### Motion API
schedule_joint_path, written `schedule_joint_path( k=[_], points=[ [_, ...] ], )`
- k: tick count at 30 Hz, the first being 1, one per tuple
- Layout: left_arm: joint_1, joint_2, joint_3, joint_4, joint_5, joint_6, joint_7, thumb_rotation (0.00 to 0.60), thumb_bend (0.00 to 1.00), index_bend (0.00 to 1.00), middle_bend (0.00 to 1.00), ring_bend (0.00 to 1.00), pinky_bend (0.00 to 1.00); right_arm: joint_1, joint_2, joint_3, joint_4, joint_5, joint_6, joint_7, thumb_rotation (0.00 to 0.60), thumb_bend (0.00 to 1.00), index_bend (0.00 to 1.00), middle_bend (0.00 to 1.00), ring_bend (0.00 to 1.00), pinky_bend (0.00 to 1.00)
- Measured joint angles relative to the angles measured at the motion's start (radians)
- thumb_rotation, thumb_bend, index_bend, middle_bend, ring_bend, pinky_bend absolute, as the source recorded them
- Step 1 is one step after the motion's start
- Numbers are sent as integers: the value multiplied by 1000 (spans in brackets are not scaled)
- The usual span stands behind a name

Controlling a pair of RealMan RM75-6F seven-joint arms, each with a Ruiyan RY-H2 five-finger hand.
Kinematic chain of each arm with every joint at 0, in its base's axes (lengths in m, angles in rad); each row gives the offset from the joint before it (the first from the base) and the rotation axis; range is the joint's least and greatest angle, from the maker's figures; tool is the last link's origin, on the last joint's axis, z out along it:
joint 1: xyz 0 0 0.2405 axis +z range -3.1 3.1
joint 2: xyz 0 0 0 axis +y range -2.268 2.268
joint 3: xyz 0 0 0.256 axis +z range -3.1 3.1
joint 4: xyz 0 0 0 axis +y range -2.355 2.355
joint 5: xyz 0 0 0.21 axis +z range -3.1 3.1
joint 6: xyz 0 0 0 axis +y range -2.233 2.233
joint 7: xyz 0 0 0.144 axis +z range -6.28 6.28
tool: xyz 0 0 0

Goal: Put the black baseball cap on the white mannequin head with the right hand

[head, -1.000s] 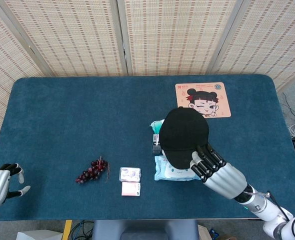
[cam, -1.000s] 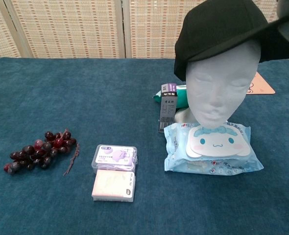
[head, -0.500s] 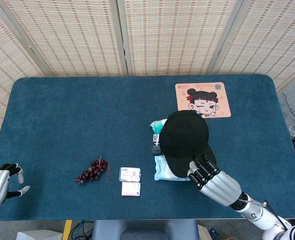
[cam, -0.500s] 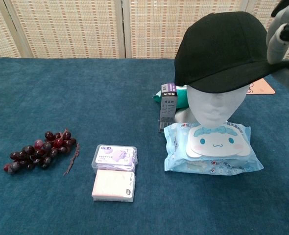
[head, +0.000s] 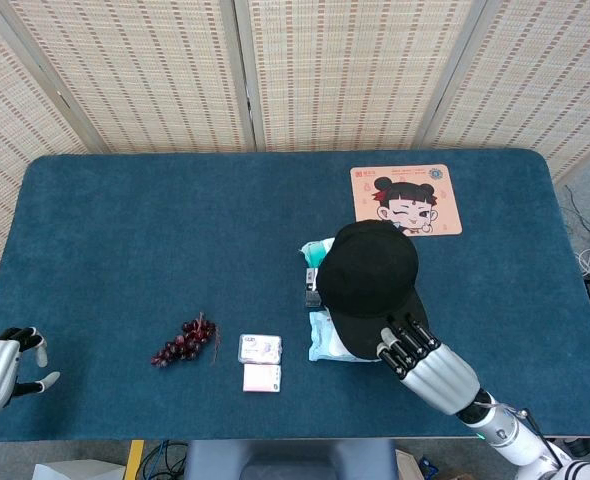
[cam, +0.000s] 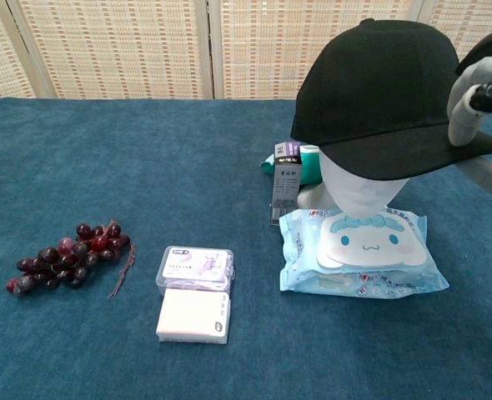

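Observation:
The black baseball cap sits low on the white mannequin head, covering its eyes; only the lower face shows. In the head view the cap hides the head entirely. My right hand pinches the cap's brim at its right front edge, with the fingers on top of the brim. My left hand hovers at the table's front left corner, its fingers curled loosely and nothing in it.
A blue wet-wipes pack lies in front of the mannequin, a dark box and a green packet beside it. Grapes, a small plastic box and a pink packet lie to the left. A cartoon mat lies behind.
My right hand has pulled the cap's brim forward and down. The cap has dropped lower over the mannequin's face, from its forehead to below its eyes. The left hand has stayed still.

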Motion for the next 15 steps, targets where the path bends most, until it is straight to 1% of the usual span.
schedule_joint_path(
  k=[15],
  points=[
    [0, 6, -1, -8, -6, -1, -1, 600, 6, 674, 482, 365, 520, -28, -95, -6, 104, 43, 11, 105, 600, 420, 620, 491, 326, 387]
  ],
)
